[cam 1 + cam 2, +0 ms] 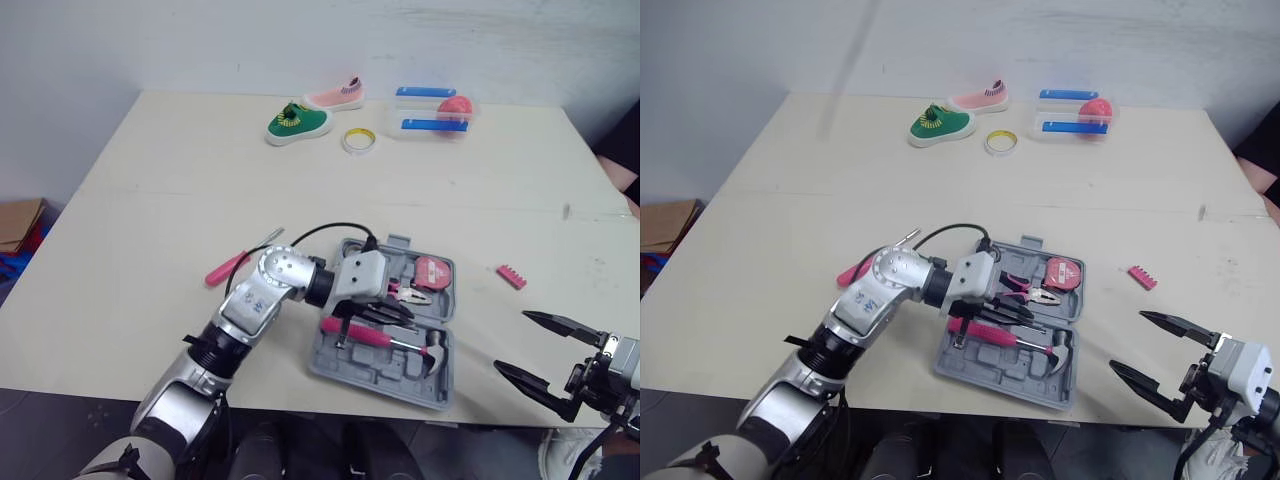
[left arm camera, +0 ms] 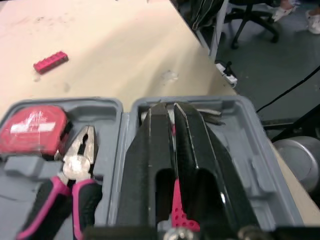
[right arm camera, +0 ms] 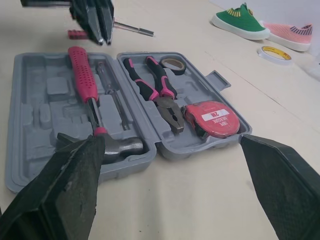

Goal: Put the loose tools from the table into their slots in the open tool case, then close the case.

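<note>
Two tools: the left tool [image 2: 168, 106] was pressed shut with nothing visibly between its fingers. The right tool [image 1: 512, 341] was spread wide and empty.
Left tool's place: tips nearly level over the open tool case [image 1: 370, 375], just above the pink handle of the hammer [image 1: 385, 340], a pose suited to pressing a piece into its slot.
Beside its tips: pliers [image 1: 405, 293] and a tape measure [image 1: 433, 272] lay bedded in the case.
Behind its wrist: a pink screwdriver [image 1: 240, 260] lay loose on the tabletop, outside the case.
Right tool's place: over the tabletop, toward its near right corner, well apart from the case, probably kept clear and ready.
Ahead of the right tool: a pink bit holder [image 1: 511, 277] lay loose, nearer this arm, so likely its job.
Closing: not yet due.
</note>
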Controlling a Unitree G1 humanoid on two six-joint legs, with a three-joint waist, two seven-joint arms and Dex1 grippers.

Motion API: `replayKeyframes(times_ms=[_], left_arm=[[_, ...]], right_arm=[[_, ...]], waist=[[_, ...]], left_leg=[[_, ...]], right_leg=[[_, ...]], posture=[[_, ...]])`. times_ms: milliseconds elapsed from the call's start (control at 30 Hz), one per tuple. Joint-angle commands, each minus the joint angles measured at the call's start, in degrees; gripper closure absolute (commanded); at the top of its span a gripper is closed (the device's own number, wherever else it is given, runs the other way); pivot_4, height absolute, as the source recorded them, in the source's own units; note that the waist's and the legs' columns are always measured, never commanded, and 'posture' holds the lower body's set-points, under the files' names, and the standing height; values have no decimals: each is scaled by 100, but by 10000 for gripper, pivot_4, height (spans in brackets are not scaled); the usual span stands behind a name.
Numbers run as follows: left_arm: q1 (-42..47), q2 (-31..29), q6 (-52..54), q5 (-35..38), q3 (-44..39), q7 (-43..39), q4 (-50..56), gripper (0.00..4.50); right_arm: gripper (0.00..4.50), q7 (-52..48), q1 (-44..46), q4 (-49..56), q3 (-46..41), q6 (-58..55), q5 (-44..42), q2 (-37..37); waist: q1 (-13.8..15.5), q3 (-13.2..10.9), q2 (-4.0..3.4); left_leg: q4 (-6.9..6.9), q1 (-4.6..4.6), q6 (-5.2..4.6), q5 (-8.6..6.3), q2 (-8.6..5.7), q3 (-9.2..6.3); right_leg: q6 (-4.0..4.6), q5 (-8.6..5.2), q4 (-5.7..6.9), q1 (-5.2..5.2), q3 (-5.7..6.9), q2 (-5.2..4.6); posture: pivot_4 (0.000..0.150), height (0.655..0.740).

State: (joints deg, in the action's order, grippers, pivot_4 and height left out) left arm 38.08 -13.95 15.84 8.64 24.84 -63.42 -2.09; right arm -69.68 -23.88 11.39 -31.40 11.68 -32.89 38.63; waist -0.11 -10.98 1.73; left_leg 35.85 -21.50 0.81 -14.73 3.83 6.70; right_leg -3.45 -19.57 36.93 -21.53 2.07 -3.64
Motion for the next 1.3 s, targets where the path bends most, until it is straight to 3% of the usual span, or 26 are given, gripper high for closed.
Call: replayKeyframes(times_ms=[33, 167, 933, 1033, 1300], left_arm=[[-13, 82, -147, -107, 71, 150, 15, 44392], [-151, 183, -226, -510, 316, 520, -354, 44392], [-270, -120, -846, -1041, 788, 122, -881, 44392], [-198, -126, -266, -1187, 861, 193, -1256, 44392], [30, -297, -388, -1662, 1467, -23, -1762, 44392]], right_arm=[[0, -8, 0, 44, -141, 127, -80, 10], [0, -13, -37, 13, -128, 184, -66, -14], [0, 140, -237, -144, -206, 364, 15, -170], [0, 129, -299, -220, -204, 419, 45, -187], [0, 167, -285, -306, -164, 487, 58, -201]], waist=[[1, 0, 0], [4, 1, -2], [2, 7, -11], [2, 9, -11], [-8, 68, -22]], left_leg=[[1, 0, 0, 0, 0, 0], [1, 0, 0, -3, 0, 0], [5, 1, -1, -8, 5, 1], [5, 3, -3, -9, 4, 0], [4, 37, -10, -18, 9, -6]], right_leg=[[-1, 0, 0, 0, 0, 0], [-1, 0, -2, 2, 0, 0], [0, 0, -2, 4, 0, 0], [0, 0, -3, 7, 1, -1], [3, -2, -34, 53, 5, 1]], posture=[[1500, 7400], [1500, 7400], [1500, 7400], [1500, 7400], [1500, 7400]])
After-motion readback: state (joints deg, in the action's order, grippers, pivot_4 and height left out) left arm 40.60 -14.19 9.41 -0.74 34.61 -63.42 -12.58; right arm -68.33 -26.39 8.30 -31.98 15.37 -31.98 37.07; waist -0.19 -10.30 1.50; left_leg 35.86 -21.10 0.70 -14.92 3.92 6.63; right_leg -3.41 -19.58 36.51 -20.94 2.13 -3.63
